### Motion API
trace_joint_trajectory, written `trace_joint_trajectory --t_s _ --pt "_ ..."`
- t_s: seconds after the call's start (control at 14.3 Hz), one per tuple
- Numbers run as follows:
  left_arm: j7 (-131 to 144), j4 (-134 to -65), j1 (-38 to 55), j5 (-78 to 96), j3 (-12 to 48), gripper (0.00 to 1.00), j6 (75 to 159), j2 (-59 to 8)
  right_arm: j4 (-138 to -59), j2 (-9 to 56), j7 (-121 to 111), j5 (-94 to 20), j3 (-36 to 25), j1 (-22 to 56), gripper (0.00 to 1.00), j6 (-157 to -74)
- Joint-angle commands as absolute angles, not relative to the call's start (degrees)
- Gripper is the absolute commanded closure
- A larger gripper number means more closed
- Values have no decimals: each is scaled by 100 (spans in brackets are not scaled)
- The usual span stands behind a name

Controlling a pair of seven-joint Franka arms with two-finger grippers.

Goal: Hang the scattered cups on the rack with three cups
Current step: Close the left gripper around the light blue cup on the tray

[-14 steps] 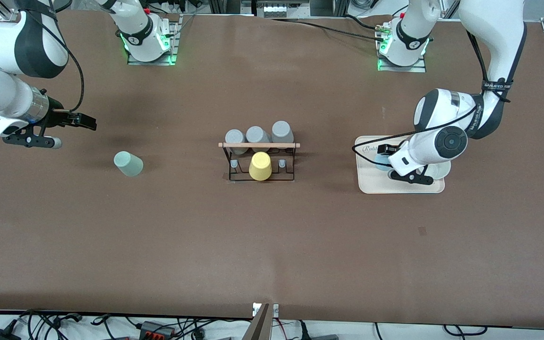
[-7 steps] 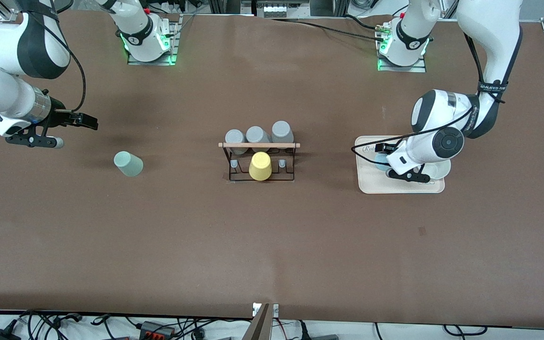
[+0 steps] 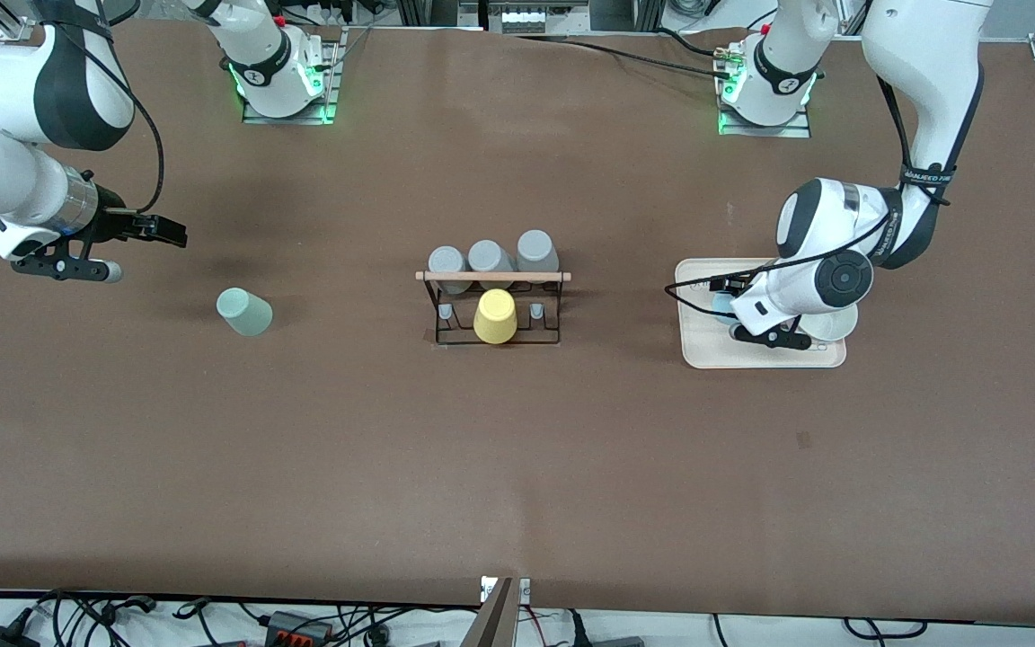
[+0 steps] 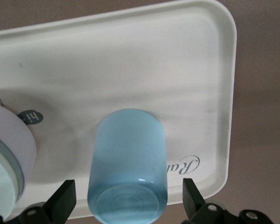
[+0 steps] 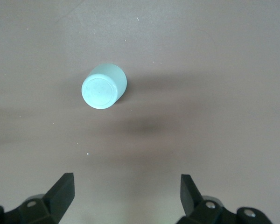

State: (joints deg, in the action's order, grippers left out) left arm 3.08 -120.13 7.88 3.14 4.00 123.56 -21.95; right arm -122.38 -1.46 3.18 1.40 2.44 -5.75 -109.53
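The blue and green cups are not hung yet: the blue cup (image 4: 128, 163) sits on the tray (image 4: 214, 70) between the left gripper's (image 4: 128, 200) wide fingers, and the green cup (image 3: 243, 312) waits on the tabletop near the wide-open right gripper (image 3: 167, 231), away from the rack (image 3: 495, 305).

Brown matte table (image 3: 517, 449) fills the view. Cables (image 3: 302, 620) and power adapters lie along its near edge. Aluminium framing (image 3: 517, 13) runs along the top. Lighting even, shadows soft.

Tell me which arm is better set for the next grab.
Left. The left gripper is open and low over the tray, fingers either side of the blue cup. The right gripper, also open, hangs over bare table short of the green cup.
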Motion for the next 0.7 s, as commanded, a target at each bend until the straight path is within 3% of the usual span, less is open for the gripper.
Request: trace_joint_trajectory --t_s 0.0,0.21,0.42,0.63 --pt "281 -12006 765 413 448 11 12445 -2224 -12410 -343 281 202 272 -580 0 -11048" --pt "281 -11979 791 413 448 30 12437 -2285 -12410 -343 281 202 272 -580 0 -11048" --pt "290 -11945 791 413 448 60 12401 -2285 -12410 -334 281 202 272 -589 0 -11048" --pt "316 -11498 765 413 448 69 11921 -2233 -12410 -334 281 202 272 -589 0 -11048"
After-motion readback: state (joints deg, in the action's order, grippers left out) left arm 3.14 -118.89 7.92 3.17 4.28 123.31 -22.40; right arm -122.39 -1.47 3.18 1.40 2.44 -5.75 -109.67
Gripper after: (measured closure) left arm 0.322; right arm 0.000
